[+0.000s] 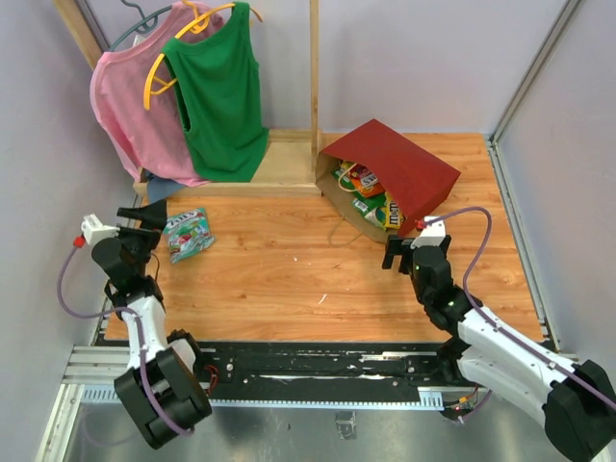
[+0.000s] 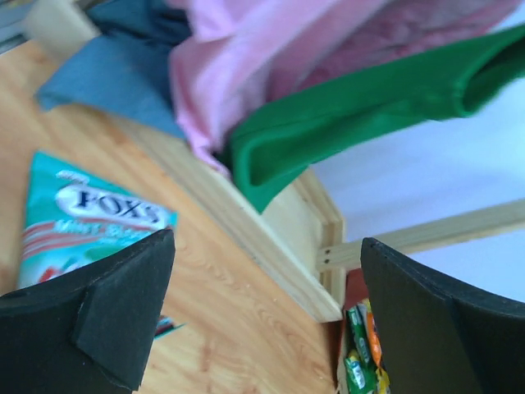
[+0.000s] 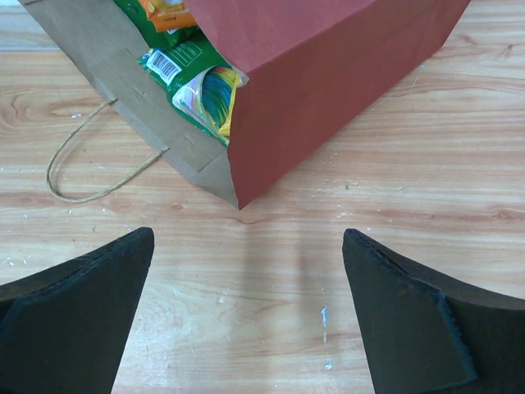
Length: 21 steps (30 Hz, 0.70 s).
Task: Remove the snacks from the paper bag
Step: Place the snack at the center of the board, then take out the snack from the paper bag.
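The red paper bag (image 1: 399, 168) lies on its side at the back right, with its brown mouth facing left. Green, orange and yellow snack packets (image 1: 366, 192) show inside the mouth. A teal Fox's packet (image 1: 188, 234) lies out on the table at the left. My right gripper (image 1: 402, 250) is open and empty, just in front of the bag's near corner (image 3: 328, 82). The snacks (image 3: 193, 78) and a loop handle (image 3: 90, 176) lie ahead of the right gripper (image 3: 246, 320). My left gripper (image 1: 149, 219) is open and empty beside the Fox's packet (image 2: 82, 217).
A wooden clothes rack stands at the back left with a pink shirt (image 1: 130, 96) and a green top (image 1: 221, 91) on hangers. Its base board (image 1: 279, 164) touches the bag's mouth. A blue cloth (image 1: 166, 188) lies under the pink shirt. Walls close both sides.
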Available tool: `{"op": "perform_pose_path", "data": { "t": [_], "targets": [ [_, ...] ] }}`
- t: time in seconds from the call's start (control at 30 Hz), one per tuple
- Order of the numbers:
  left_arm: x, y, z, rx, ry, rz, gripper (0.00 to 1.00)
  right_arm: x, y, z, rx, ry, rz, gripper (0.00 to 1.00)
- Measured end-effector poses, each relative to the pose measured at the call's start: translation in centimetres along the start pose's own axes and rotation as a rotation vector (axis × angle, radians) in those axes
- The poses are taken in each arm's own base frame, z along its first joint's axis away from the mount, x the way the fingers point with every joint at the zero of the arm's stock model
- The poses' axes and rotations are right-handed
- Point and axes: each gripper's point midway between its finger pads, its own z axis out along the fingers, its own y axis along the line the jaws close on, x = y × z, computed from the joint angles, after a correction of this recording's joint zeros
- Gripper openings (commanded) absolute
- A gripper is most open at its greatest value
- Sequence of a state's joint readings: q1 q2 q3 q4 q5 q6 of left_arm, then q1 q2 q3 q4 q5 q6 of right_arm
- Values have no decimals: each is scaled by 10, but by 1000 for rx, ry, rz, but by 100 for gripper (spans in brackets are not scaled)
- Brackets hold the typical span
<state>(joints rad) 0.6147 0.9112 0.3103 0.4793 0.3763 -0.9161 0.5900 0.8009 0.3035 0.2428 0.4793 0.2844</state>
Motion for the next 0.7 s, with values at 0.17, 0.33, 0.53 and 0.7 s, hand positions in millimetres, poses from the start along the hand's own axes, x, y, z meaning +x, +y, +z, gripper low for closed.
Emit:
{"op": "perform_pose_path", "data": {
  "t": [0.17, 0.33, 0.53, 0.7],
  "targets": [
    [18, -44, 1, 103, 64, 81, 99, 7, 2, 3, -3, 24, -9, 100],
    [119, -73, -1, 137, 345, 224, 99, 7, 3, 3, -11, 25, -6, 100],
    [216, -130, -19, 319, 551, 353, 98, 7, 4, 3, -14, 23, -4, 100],
    [309, -135, -30, 366, 740, 401, 96, 6, 5, 4, -16, 21, -2, 100]
  ]
}}
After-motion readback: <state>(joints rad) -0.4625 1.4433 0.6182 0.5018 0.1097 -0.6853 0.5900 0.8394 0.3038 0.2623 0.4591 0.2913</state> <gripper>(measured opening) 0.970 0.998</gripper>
